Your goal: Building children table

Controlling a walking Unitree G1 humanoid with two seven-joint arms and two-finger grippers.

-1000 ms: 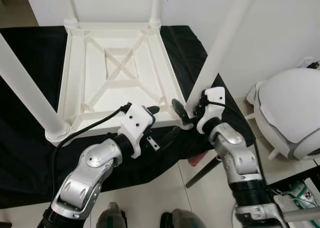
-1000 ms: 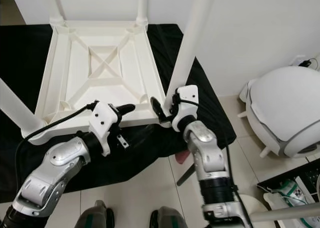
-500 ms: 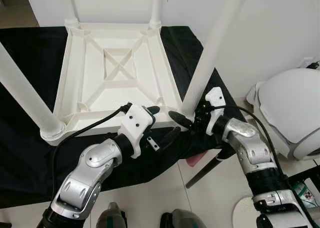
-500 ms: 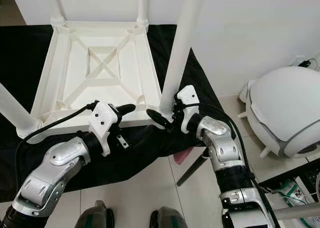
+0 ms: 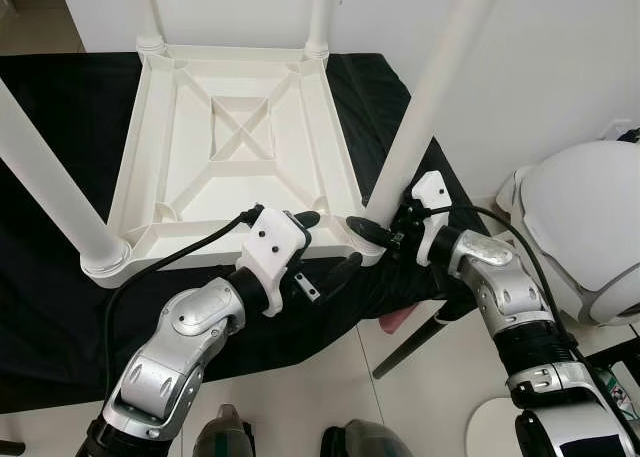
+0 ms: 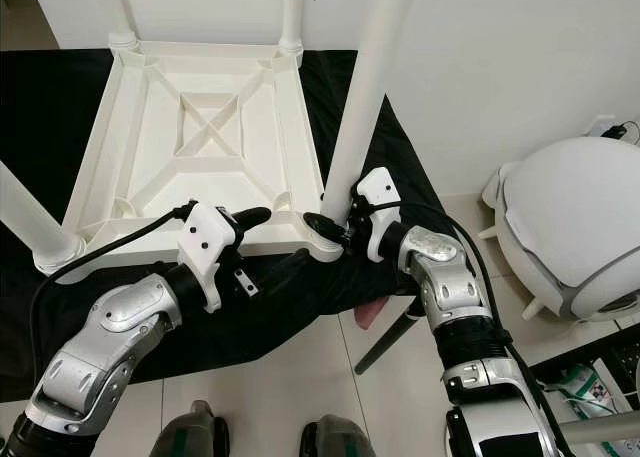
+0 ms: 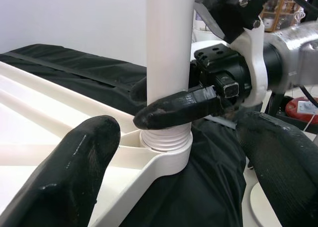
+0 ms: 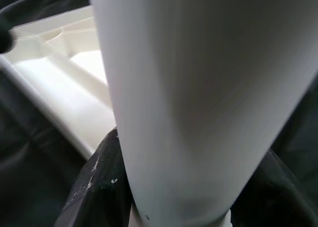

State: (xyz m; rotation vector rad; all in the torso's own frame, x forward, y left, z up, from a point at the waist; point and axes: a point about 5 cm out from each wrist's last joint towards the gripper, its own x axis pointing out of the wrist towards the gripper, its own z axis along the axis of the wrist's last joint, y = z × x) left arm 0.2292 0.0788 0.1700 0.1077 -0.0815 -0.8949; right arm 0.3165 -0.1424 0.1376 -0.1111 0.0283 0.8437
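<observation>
A white plastic children's table (image 5: 132, 177) lies upside down on a black cloth (image 5: 60, 307). All of its legs stand up from the corners. My right gripper (image 5: 378, 223) is shut on the base of the near right leg (image 5: 420, 97), just above its threaded socket (image 7: 166, 140). One black finger (image 7: 179, 107) crosses the front of that leg. In the right wrist view the leg (image 8: 198, 98) sits between the dark fingers. My left gripper (image 5: 325, 245) stands open at the table's front rim, left of that corner, holding nothing.
The near left leg (image 5: 45, 177) rises at the left; two far legs (image 5: 320, 7) stand by the white wall. A large white rounded object (image 5: 585, 227) sits on the floor at the right. A dark support leg (image 5: 405, 347) and tiled floor lie below the cloth's edge.
My right forearm has swung out to the right and its wrist has turned around the leg's base, the fingers staying at the leg. The left arm has stayed still.
</observation>
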